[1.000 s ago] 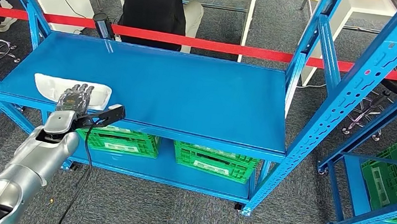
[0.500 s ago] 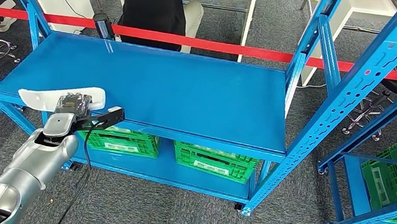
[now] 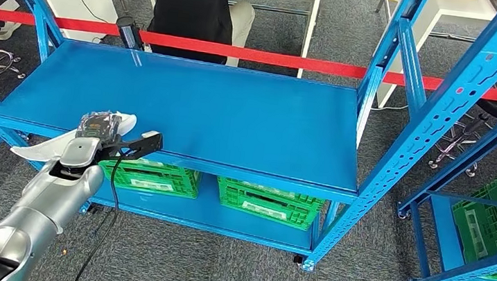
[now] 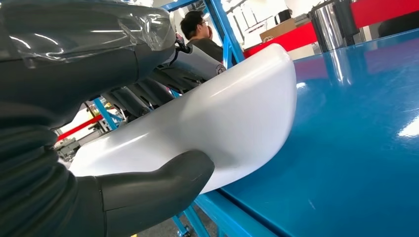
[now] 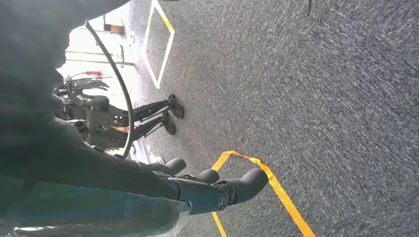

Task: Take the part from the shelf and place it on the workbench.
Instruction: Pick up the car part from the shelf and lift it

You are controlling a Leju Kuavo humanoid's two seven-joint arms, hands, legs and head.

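Observation:
My left hand (image 3: 97, 129) grips a white curved plastic part (image 3: 42, 149) at the front left edge of the blue shelf (image 3: 234, 118). The part tilts down past the shelf edge, its far end low and to the left. In the left wrist view the thumb (image 4: 158, 182) presses under the white part (image 4: 212, 128) and the dark fingers (image 4: 148, 89) lie over it, just above the blue shelf surface (image 4: 356, 148). My right hand (image 5: 207, 190) hangs over grey carpet, fingers stretched out with nothing in them.
Blue uprights (image 3: 436, 118) frame the shelf on the right. Green crates (image 3: 270, 202) sit on the lower level. A red barrier tape (image 3: 275, 57) runs behind, with a person in black (image 3: 190, 2) seated beyond. Yellow tape (image 5: 276, 192) marks the floor.
My left hand closed on the white part and turned it at the shelf's front edge; the part now tilts down to the left.

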